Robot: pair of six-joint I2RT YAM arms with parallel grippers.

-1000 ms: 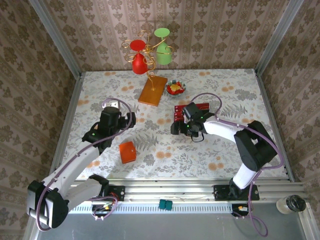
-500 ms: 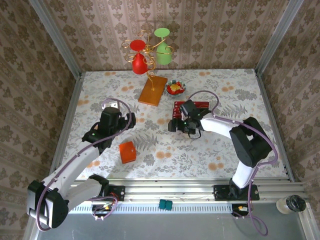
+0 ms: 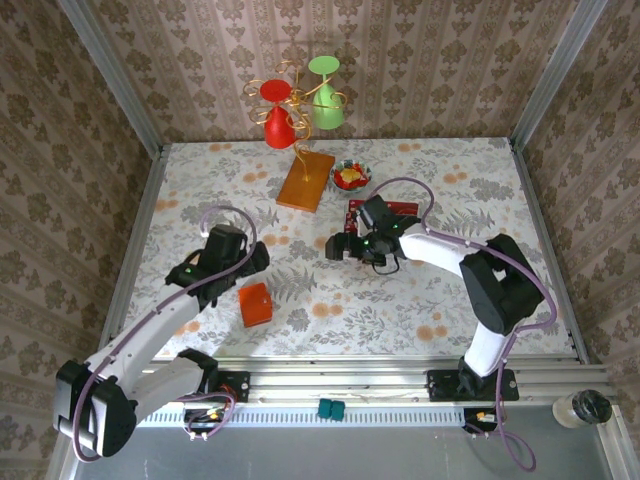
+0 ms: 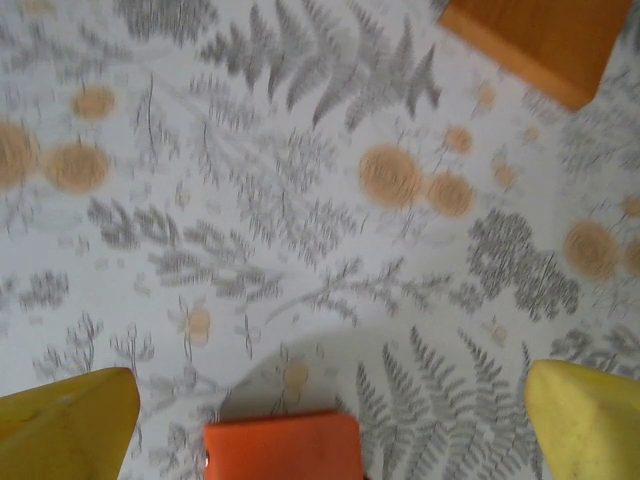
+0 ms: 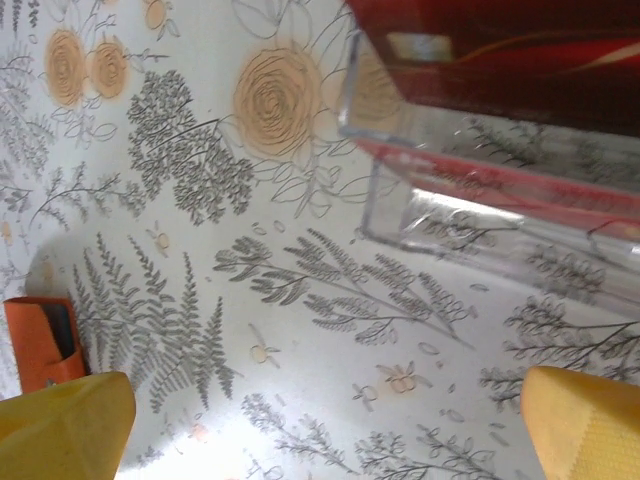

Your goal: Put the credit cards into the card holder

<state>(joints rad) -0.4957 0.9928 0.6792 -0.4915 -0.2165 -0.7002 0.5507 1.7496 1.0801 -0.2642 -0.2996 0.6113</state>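
— Across the flower-printed white tabletop (image 3: 450,300) both arms are out, and neither has anything in hand. Biggest trap first: the flat orange-brown wooden board (image 3: 306,181) at the back is close in colour to the target, so a sloppy aim could head for the wrong orange thing.

— Agreed. Next size down is the clear plastic tray (image 5: 480,210) under the right wrist camera. It looks light, and I'd judge a pinch at its edge drags the whole tray instead of lifting a card.

— The small orange square card holder (image 3: 254,304) sits toward the front, well apart from that tray and just beside the left gripper (image 3: 250,264). Jaws wide and empty there, with the holder low in the wrist view between the yellow fingertips (image 4: 65,425).

— From above it looks folded nearly shut, and the right wrist catches only a sliver of grey-blue lining. Nudge it and it may skid on the tabletop.

— Now the thin red credit cards (image 5: 520,50), stacked at the tray. Whether they lie in it or on it, I can't tell. Thin and stacked means two could come up together, or none at all.

— And the right gripper (image 3: 340,246) is spread wide too, holding nothing, near the stack on the holder's side. Smallest worry: those fat yellow pads (image 5: 585,425) against a card edge. Slip risk, I reckon.
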